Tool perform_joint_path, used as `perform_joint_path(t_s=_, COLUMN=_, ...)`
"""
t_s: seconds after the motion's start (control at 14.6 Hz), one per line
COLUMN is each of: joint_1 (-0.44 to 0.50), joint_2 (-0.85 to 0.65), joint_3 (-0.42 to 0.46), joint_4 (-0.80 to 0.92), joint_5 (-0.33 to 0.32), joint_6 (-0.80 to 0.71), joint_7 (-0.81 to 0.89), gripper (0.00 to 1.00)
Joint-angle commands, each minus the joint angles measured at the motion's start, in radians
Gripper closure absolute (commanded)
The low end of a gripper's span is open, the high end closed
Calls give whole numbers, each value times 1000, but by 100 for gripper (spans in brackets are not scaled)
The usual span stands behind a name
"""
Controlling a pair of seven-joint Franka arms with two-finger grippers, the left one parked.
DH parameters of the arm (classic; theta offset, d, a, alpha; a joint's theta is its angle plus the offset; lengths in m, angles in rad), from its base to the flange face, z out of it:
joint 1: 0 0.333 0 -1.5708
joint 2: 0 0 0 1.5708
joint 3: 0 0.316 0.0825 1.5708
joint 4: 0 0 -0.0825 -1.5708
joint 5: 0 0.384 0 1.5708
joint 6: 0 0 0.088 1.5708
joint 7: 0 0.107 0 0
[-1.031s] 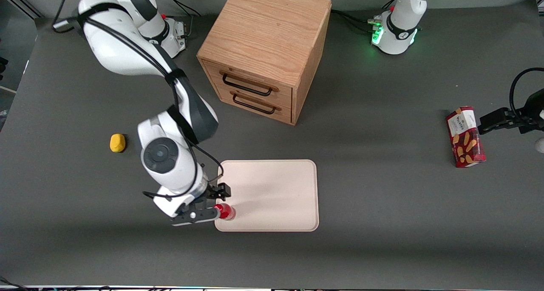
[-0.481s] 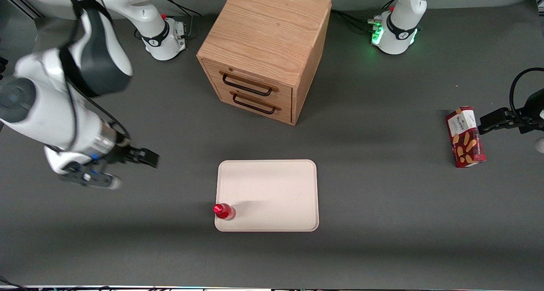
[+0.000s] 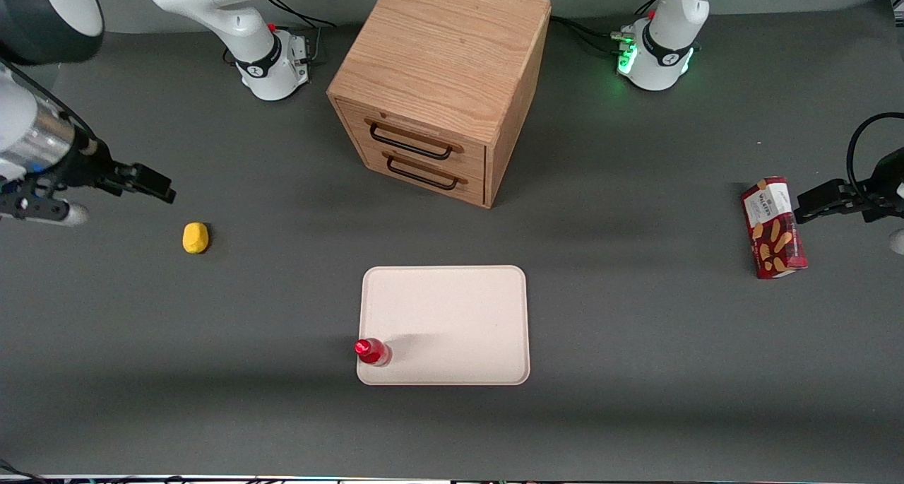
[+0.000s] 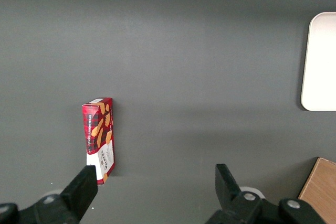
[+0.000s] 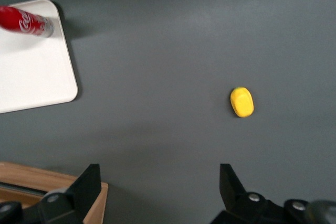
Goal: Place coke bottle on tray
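The coke bottle [image 3: 372, 351], small and red with a red cap, stands upright on the tray [image 3: 452, 314], at the corner nearest the front camera toward the working arm's end. The right wrist view shows the bottle [image 5: 23, 21] with its white script on the same tray corner [image 5: 37, 72]. My gripper [image 3: 152, 184] is open and empty, raised high and well away from the tray at the working arm's end of the table, farther from the front camera than the yellow lump. Its fingers stand wide apart in the right wrist view [image 5: 160, 182].
A yellow lump [image 3: 195, 237] lies on the table near my gripper and shows in the right wrist view [image 5: 241, 102]. A wooden two-drawer cabinet [image 3: 441, 88] stands farther from the front camera than the tray. A red biscuit box [image 3: 773, 227] lies toward the parked arm's end.
My gripper let go of the bottle on the tray corner, then rose and swung away toward the working arm's end. The bottle stays upright where it was set.
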Motion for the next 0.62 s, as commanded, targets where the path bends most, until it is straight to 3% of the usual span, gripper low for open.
perform_joint_path(t_s=0.0, joint_1=12, joint_2=-99, joint_3=-5, joint_4=-85, joint_5=-44, joint_6=-21, joint_7=-64, gripper=0)
perform_joint_path(t_s=0.55, joint_1=14, joint_2=-30, joint_3=-9, joint_4=2, joint_5=-63, joint_6=-32, joint_7=-15, gripper=0)
